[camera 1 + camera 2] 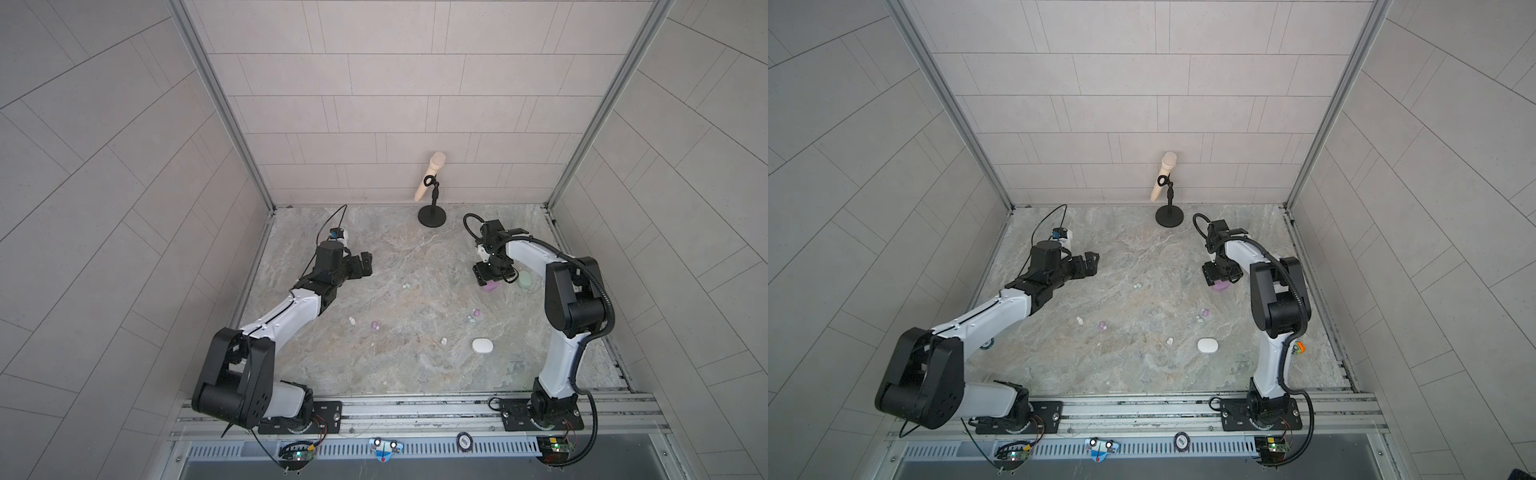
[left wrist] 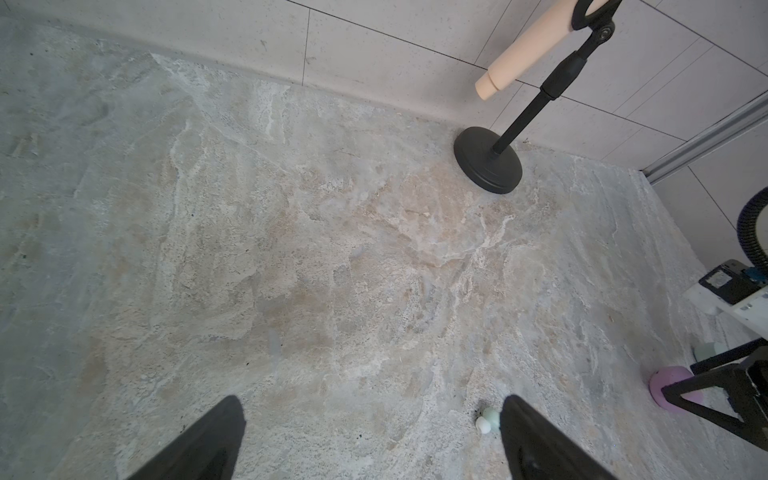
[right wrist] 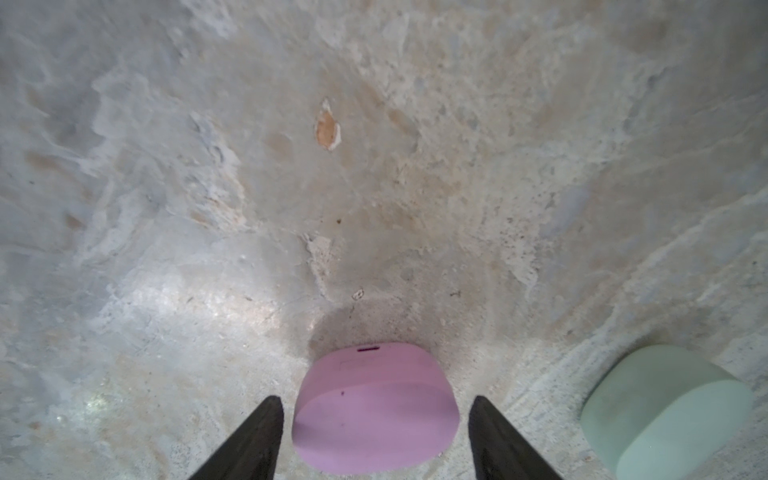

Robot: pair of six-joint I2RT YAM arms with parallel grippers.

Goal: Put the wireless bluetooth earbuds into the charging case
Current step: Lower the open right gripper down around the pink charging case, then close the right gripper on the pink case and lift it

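Observation:
A shut lilac charging case (image 3: 374, 411) lies on the stone table between the fingers of my right gripper (image 3: 375, 399), which is open with a gap on each side; it also shows in both top views (image 1: 490, 287) (image 1: 1221, 287). Beside it lies a mint case (image 3: 665, 411), and a white case (image 1: 482, 345) sits nearer the front. Several earbuds lie loose mid-table: a mint one (image 1: 407, 285), a white one (image 1: 352, 320), a lilac one (image 1: 376, 325), another lilac (image 1: 476, 311). My left gripper (image 2: 372, 399) hangs open and empty, with a mint bud (image 2: 488, 419) just inside one finger.
A beige microphone on a black round-based stand (image 1: 432, 216) stands at the back wall. Tiled walls close in the table at the left, back and right. A small green-and-orange toy (image 1: 1299, 348) sits behind the right arm's base link. A metal rail (image 1: 415, 409) runs along the front.

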